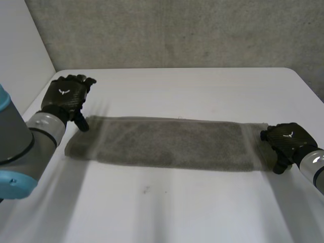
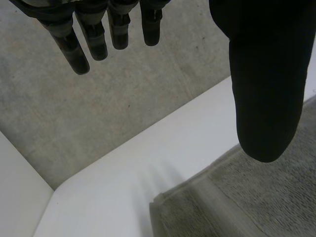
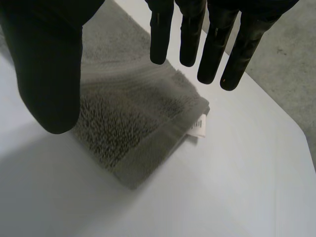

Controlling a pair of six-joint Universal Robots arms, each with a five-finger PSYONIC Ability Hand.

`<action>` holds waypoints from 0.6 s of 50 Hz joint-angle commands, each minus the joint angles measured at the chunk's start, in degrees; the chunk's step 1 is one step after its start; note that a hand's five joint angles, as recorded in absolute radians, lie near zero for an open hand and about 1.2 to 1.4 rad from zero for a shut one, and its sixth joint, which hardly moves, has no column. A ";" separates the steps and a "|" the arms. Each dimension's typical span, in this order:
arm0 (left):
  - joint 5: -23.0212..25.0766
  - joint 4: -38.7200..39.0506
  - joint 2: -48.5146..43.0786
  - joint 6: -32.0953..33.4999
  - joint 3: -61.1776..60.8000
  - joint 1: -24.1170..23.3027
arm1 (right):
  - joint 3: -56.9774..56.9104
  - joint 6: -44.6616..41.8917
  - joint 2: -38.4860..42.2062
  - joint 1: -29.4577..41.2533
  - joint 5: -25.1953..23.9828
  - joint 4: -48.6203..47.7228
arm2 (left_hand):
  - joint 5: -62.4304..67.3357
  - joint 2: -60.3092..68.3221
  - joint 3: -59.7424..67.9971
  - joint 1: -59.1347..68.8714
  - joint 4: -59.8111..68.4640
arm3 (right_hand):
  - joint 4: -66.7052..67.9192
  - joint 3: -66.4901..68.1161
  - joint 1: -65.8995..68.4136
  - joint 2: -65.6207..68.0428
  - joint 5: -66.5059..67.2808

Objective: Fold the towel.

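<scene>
Closest, left arm (image 1: 20, 147) is cut off by the frame. I see the grey towel (image 1: 167, 142) flat on the table (image 1: 202, 86), left hand (image 1: 66, 96) over one end, right hand (image 1: 286, 136) over the other, both spread, empty. Its label (image 3: 198, 126) is unreadable.

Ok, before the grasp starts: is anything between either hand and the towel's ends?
Nothing visible. The grey terry towel lies flat on the white table, left hand and right hand open at its short ends.
</scene>
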 commanded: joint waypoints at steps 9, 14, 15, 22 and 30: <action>-0.26 3.38 -0.26 0.24 -2.91 -1.39 | 1.13 -5.17 5.32 -3.57 -2.93 -6.48 | -1.52 0.53 0.47 0.13 0.45 | 35.79 35.67 39.25 36.27 36.50; -0.26 3.65 -0.35 0.24 -3.35 -1.93 | 0.34 -5.79 7.34 -3.66 -3.37 -6.49 | -1.52 0.53 0.47 0.13 0.45 | 56.29 56.18 59.76 56.78 57.00; -0.26 3.65 -0.35 0.24 -3.44 -1.93 | 0.08 -6.31 7.69 -3.83 -3.29 -6.49 | -1.52 0.53 0.47 0.13 0.45 | 56.29 56.18 59.76 56.78 57.00; -0.26 3.82 -0.18 0.24 -4.23 -1.84 | -0.98 -8.95 8.13 -7.00 -2.49 -6.22 | -1.52 0.53 0.47 0.13 0.45 | 56.29 56.18 59.76 56.78 57.00; -0.34 3.82 1.14 0.24 -4.84 -1.22 | -5.55 -18.71 8.05 -16.93 -0.39 -6.40 | -1.52 0.53 0.47 0.13 0.45 | 56.29 56.18 59.76 56.78 57.00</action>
